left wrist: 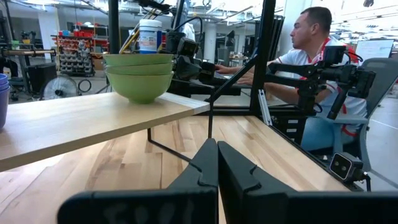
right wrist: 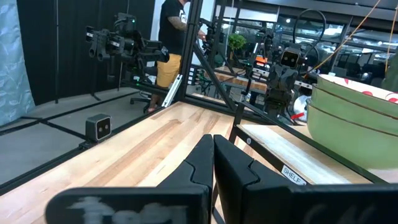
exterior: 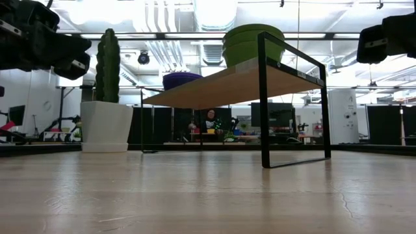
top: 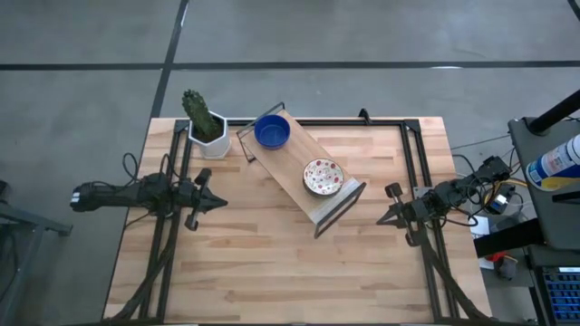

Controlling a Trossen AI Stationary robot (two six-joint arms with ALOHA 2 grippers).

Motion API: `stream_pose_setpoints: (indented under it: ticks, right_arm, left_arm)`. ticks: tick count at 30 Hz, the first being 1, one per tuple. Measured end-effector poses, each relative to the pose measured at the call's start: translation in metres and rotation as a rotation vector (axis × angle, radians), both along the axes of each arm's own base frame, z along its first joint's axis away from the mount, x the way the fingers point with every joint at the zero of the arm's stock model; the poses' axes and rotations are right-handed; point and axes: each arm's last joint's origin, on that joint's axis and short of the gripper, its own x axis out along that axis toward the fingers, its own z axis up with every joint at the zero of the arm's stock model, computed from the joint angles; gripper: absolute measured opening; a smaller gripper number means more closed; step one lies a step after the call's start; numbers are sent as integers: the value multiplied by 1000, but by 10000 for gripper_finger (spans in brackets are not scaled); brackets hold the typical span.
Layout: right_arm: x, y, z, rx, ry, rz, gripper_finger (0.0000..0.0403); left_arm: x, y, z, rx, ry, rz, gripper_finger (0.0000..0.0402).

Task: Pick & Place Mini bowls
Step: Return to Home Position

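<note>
This is looking like a robotics lab: a person point(left wrist: 309, 68) is sitting at a neighbouring bench, ducts point(exterior: 155, 51) are running overhead, and stocked shelves point(left wrist: 76, 43) are standing behind.

Only thing I can actually read is a little white sticker point(right wrist: 293, 175) saying "SHELF", on the front edge of the wooden shelf point(right wrist: 283, 148). The tub point(left wrist: 151, 35) label's too blurry.

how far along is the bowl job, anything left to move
Nearly finished, it seems. Done: the blue bowls sit stacked at one end of the shelf, the speckled bowls stacked at the other; no bowl shows on the table. In hand: nothing; the left hand and right hand are shut and empty, out at the table's sides. Left: probably only parking the arms.
</note>
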Motion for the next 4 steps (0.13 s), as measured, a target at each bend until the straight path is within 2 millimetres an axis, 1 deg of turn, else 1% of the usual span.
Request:
stream_pose_setpoints:
  ticks: [4]
  right_arm:
    - [0, 0, 0, 0, 0, 0, 9]
  left_arm:
    - [0, 0, 0, 0, 0, 0, 0]
